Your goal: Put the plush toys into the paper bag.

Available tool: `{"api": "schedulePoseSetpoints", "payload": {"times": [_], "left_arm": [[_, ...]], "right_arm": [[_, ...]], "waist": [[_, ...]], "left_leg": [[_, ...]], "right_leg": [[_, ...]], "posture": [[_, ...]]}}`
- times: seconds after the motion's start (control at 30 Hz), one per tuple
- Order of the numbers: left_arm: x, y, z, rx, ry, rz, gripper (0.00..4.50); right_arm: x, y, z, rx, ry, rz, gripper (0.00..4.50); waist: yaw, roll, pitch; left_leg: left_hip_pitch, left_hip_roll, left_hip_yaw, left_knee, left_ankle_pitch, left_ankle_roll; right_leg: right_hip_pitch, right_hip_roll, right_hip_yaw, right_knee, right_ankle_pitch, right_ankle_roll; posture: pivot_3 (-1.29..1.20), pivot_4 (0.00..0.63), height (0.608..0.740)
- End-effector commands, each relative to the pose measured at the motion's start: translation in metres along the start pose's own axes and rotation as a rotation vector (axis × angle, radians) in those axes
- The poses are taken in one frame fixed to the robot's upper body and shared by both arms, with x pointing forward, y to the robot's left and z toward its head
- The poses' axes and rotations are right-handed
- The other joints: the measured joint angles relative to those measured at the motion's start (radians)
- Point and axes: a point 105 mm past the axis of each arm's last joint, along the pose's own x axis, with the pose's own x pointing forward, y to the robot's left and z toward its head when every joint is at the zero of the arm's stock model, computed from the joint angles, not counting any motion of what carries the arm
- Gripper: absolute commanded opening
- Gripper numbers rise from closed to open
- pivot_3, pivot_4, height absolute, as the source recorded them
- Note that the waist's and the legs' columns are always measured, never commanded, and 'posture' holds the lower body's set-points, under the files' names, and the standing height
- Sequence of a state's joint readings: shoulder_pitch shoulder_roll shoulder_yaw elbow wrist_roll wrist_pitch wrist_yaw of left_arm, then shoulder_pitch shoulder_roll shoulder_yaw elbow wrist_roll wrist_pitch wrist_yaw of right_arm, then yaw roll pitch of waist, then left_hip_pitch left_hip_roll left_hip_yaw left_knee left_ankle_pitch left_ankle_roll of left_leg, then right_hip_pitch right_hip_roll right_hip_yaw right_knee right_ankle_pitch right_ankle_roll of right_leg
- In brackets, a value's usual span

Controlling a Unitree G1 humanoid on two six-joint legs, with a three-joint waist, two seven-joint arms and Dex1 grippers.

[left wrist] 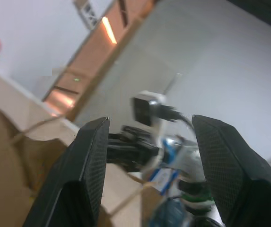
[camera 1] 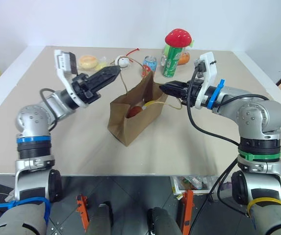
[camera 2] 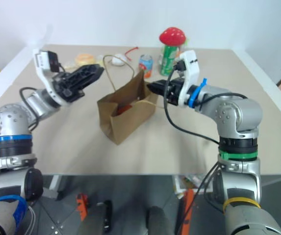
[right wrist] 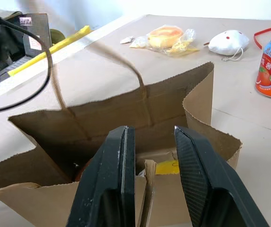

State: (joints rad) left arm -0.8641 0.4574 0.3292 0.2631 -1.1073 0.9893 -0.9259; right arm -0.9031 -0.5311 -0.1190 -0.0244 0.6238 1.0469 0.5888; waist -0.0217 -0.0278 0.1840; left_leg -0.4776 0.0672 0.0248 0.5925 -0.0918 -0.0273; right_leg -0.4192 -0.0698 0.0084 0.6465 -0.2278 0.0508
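Observation:
The brown paper bag point(camera 1: 130, 120) stands open in the middle of the table. Inside it lie the plush toys, a reddish one point(camera 1: 133, 111) and a yellow-and-white one point(camera 1: 151, 104), both mostly hidden by the bag's walls. My left gripper point(camera 1: 114, 73) hovers open above the bag's left rear rim, beside the upright loop handle point(camera 1: 124, 81), with nothing between its fingers. My right gripper point(right wrist: 152, 128) is open at the bag's right rim, and the paper edge point(right wrist: 147, 182) stands loosely in the gap between its fingers. The other handle point(camera 1: 175, 105) hangs below it.
Behind the bag stand a green can point(camera 1: 170, 62) topped by a red mushroom-capped toy point(camera 1: 178, 36), and a small drink can point(camera 1: 150, 62). A white toy point(camera 1: 122, 61) and a wrapped bun point(camera 1: 88, 61) lie at the back left. The table's front edge point(camera 1: 130, 174) is close.

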Motion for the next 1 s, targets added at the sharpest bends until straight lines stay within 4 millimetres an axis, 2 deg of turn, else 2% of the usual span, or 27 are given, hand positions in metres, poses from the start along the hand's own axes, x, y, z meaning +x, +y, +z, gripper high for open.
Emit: {"api": "schedulePoseSetpoints", "payload": {"times": [0.03, 0.17, 0.3, 0.4, 0.47, 0.63, 0.7, 0.8, 0.87, 0.9, 0.93, 0.97, 1.0], "left_arm": [[-0.006, -0.007, 0.027, 0.071, -0.042, -0.009, 2.86], [-0.015, -0.009, 0.032, 0.083, -0.055, -0.007, 2.86], [-0.028, -0.011, 0.025, 0.098, -0.043, 0.009, 2.86], [-0.041, -0.013, 0.015, 0.138, -0.002, 0.037, 2.86], [-0.051, -0.012, 0.001, 0.183, 0.079, 0.068, 2.86], [-0.089, -0.004, -0.048, 0.332, 0.414, 0.172, 2.86], [-0.096, -0.005, -0.056, 0.358, 0.472, 0.167, 2.86], [-0.095, -0.013, -0.055, 0.359, 0.455, 0.123, 2.86], [-0.097, -0.018, -0.052, 0.358, 0.452, 0.101, 2.92], [-0.098, -0.020, -0.053, 0.371, 0.462, 0.095, 2.92], [-0.099, -0.020, -0.053, 0.393, 0.475, 0.093, 2.92], [-0.100, -0.020, -0.053, 0.414, 0.484, 0.097, 2.92], [-0.099, -0.019, -0.052, 0.446, 0.484, 0.101, 2.92]], "right_arm": [[-0.010, 0.000, 0.033, -0.036, -0.105, 0.010, 1.52], [-0.019, 0.000, 0.048, -0.015, -0.168, 0.024, 1.52], [-0.036, -0.002, 0.065, -0.011, -0.232, 0.035, 1.52], [-0.054, -0.005, 0.064, -0.061, -0.228, 0.022, 1.52], [-0.066, -0.006, 0.058, -0.117, -0.198, 0.009, 1.52], [-0.102, -0.029, 0.017, -0.240, 0.022, -0.108, 1.52], [-0.109, -0.030, 0.004, -0.233, 0.072, -0.105, 1.52], [-0.107, -0.014, -0.022, -0.221, 0.154, -0.011, 1.52], [-0.103, 0.003, -0.037, -0.188, 0.177, 0.069, 0.96], [-0.101, 0.009, -0.042, -0.166, 0.181, 0.097, 0.88], [-0.099, 0.016, -0.048, -0.163, 0.194, 0.125, 0.36], [-0.097, 0.020, -0.054, -0.165, 0.205, 0.143, 0.04], [-0.095, 0.023, -0.057, -0.158, 0.206, 0.153, 0.04]], "waist": [[0.000, 0.000, 0.000], [0.001, 0.000, 0.000], [0.001, 0.000, 0.000], [0.001, 0.000, 0.000], [0.001, 0.000, 0.000], [0.003, 0.000, 0.000], [0.003, 0.000, 0.000], [0.003, 0.000, 0.000], [0.003, 0.000, 0.000], [0.003, 0.000, 0.000], [0.002, 0.000, 0.000], [0.002, 0.000, 0.000], [0.000, 0.000, 0.000]], "left_leg": [[0.000, 0.000, 0.000, 0.000, 0.000, 0.000], [0.000, 0.000, 0.000, 0.000, 0.000, 0.000], [0.000, 0.000, 0.000, -0.001, 0.000, 0.000], [0.000, 0.000, 0.000, -0.002, 0.000, 0.000], [0.000, 0.000, 0.000, -0.003, 0.000, 0.000], [0.000, 0.000, 0.001, -0.008, -0.001, -0.002], [0.000, 0.000, 0.002, -0.008, -0.002, -0.004], [0.000, 0.000, 0.003, -0.007, -0.002, -0.004], [0.001, 0.001, 0.003, -0.007, -0.003, -0.004], [0.001, 0.001, 0.003, -0.007, -0.003, -0.004], [0.001, 0.001, 0.003, -0.006, -0.003, -0.004], [0.001, 0.001, 0.003, -0.006, -0.003, -0.004], [0.001, 0.001, 0.003, -0.006, -0.003, -0.004]], "right_leg": [[0.000, 0.000, 0.000, 0.000, 0.000, 0.000], [0.000, 0.000, 0.000, 0.000, 0.000, 0.000], [0.000, 0.000, 0.000, 0.000, 0.000, 0.000], [-0.001, 0.000, 0.000, 0.000, 0.000, -0.001], [-0.001, 0.000, 0.000, 0.000, 0.000, -0.001], [-0.003, 0.000, 0.000, 0.000, -0.002, -0.005], [-0.003, -0.001, 0.001, 0.000, -0.005, -0.008], [-0.005, -0.001, 0.001, 0.000, -0.006, -0.004], [-0.004, -0.001, 0.001, 0.000, -0.006, -0.004], [-0.004, -0.001, 0.001, 0.000, -0.006, -0.004], [-0.004, -0.001, 0.001, 0.000, -0.005, -0.004], [-0.005, -0.002, 0.001, 0.000, -0.004, -0.005], [-0.005, -0.002, 0.001, 0.000, -0.004, -0.005]], "posture": [[0.00, 0.150, 0.740], [0.00, 0.150, 0.740], [0.00, 0.150, 0.740], [0.00, 0.150, 0.740], [0.00, 0.150, 0.740], [0.00, 0.150, 0.740], [0.00, 0.150, 0.740], [0.00, 0.150, 0.740], [0.00, 0.150, 0.740], [0.00, 0.150, 0.740], [0.00, 0.150, 0.740], [0.00, 0.150, 0.740], [0.00, 0.150, 0.740]]}}
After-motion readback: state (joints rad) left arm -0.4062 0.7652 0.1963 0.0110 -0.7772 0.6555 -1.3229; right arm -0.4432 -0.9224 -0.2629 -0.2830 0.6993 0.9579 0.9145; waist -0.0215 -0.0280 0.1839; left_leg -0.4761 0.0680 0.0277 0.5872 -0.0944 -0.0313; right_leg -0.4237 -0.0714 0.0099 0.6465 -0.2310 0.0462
